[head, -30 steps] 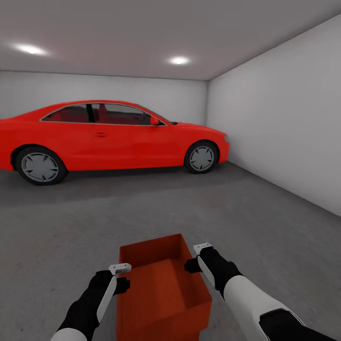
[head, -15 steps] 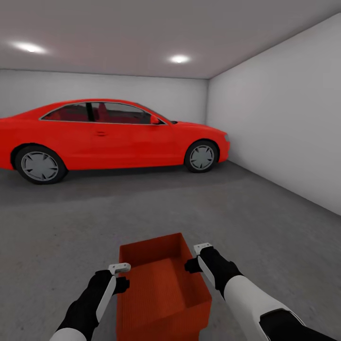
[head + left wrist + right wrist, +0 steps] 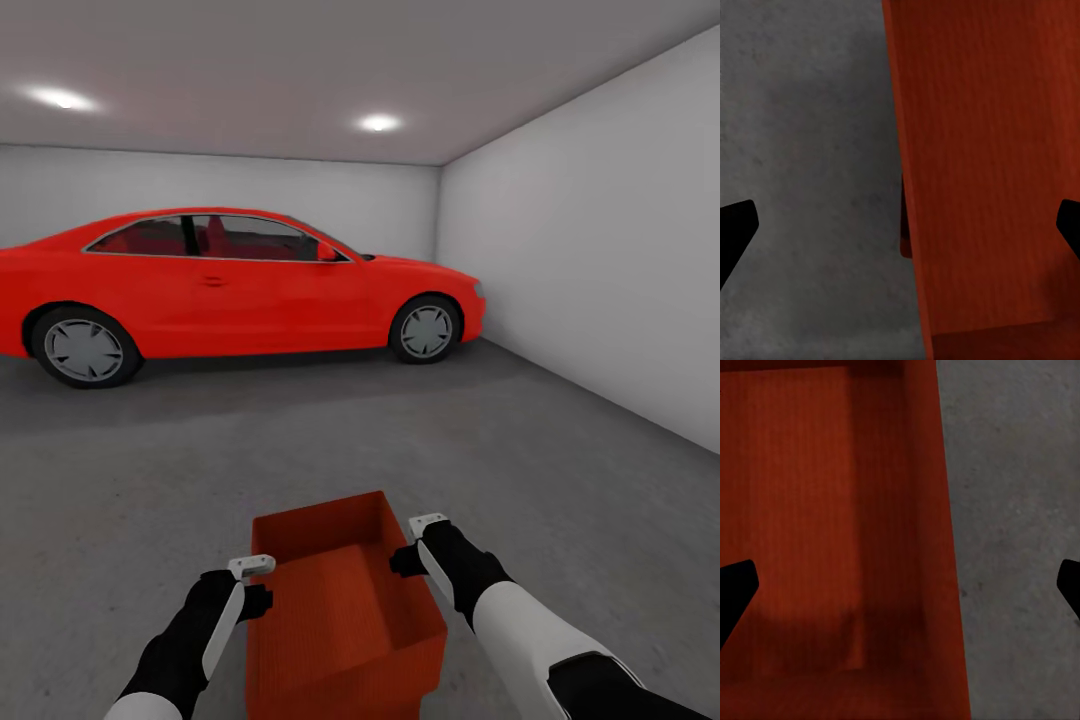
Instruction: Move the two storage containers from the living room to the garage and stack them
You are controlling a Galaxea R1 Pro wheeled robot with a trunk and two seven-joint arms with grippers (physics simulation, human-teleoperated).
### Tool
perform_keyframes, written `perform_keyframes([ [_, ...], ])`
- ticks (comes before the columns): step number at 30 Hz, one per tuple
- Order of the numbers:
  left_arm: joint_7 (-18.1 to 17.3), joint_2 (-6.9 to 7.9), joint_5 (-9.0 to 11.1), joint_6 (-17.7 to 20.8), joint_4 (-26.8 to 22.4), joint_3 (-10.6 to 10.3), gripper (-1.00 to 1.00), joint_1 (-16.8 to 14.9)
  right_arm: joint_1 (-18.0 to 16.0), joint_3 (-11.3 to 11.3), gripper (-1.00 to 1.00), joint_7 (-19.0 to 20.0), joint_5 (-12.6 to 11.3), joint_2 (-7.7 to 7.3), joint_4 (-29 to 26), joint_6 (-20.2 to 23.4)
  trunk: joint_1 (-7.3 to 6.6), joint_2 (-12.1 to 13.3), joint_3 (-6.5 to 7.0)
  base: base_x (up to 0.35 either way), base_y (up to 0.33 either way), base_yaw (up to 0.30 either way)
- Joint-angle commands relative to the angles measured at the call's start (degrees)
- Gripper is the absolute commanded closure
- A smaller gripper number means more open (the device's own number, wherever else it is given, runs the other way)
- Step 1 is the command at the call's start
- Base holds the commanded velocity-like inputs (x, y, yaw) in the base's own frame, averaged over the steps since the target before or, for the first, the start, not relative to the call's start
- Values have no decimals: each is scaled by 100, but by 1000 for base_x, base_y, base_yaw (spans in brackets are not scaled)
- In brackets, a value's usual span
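Container point(image 3: 340, 610), nothing inside, between spread jaws on garage floor point(image 3: 330, 440).

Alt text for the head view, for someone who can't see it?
A red-orange storage container sits low in the foreground with the left gripper and the right gripper at its two side walls. Behind it, grey concrete floor stretches to a red car parked along the white back wall.
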Motion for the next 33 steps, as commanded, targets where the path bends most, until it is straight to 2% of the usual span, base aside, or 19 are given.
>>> perform_keyframes([
  [1, 42, -3, 60, 18, -7, 14, -100, -3, -3, 35, -100, -23, -10, -3, -8, 32, -1, -3, -6, 0, 0, 0],
  [13, 42, 4, 60, 18, -21, 22, -100, -3, -3, 34, -100, -23, -10, -16, -23, 15, -1, -3, -6, 0, 0, 0],
  [18, 42, 17, 54, 18, -24, 38, -100, -3, -3, 18, -100, -23, -10, -190, -49, 31, -1, -3, -6, 0, 0, 0],
  [25, 37, 218, 67, 19, -44, 44, -100, -3, -3, 11, -100, -23, -10, -307, -72, 32, -1, -3, -6, 0, 0, 0],
  [31, 42, 264, 54, 18, -56, 93, -100, -3, -3, -1, -100, -23, -10, -585, -87, 41, -1, -3, -6, 0, 0, 0],
  [33, 37, 324, 62, 20, -57, 140, -100, -3, -3, -33, -100, -23, -10, -657, -89, 41, -1, -3, -6, 0, 0, 0],
])
